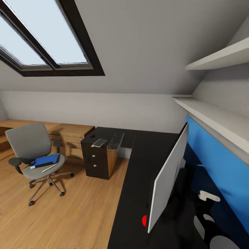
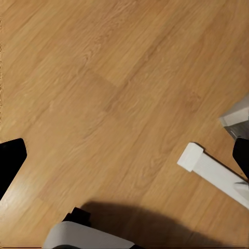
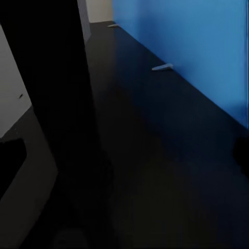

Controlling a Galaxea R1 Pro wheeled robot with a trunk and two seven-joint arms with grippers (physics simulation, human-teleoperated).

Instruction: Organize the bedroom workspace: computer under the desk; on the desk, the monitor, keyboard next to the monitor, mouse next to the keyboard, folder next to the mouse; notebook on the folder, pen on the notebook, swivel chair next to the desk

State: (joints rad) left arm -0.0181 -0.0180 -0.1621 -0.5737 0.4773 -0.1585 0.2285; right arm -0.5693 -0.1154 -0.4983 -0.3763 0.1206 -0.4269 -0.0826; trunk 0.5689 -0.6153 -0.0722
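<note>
Overall, the head view showed the desk [image 1: 138, 193] running in an L from the near right toward the far wall, with the monitor [image 1: 168, 180] standing on its near arm, seen almost edge-on, so the screen face could not be read; a red light [image 1: 144, 220] sat at its lower corner. The keyboard [image 1: 116, 141] lay on the far arm of the desk, close to its front edge, and just beside it, over the drawer unit [image 1: 95, 162], lay a pale flat item [image 1: 99, 142] too small to identify. No mouse could be made out. The swivel chair [image 1: 33, 152] stood on the wooden floor [image 1: 69, 214], well apart from the desk, carrying the folder [image 1: 46, 160] on its seat with the pen [image 1: 49, 168] near the seat's front edge; a notebook could not be told apart from the folder. The blue wall panel [image 1: 214, 166] ran behind the monitor. The right wrist view gave the dark desk surface [image 3: 155, 171] and the same panel [image 3: 187, 46], with dark shapes at the frame edges; the left wrist view gave floorboards [image 2: 114, 93] and white and black robot parts [image 2: 207, 168] cut off by the frame. Whether either gripper was open or closed could not be told.
</note>
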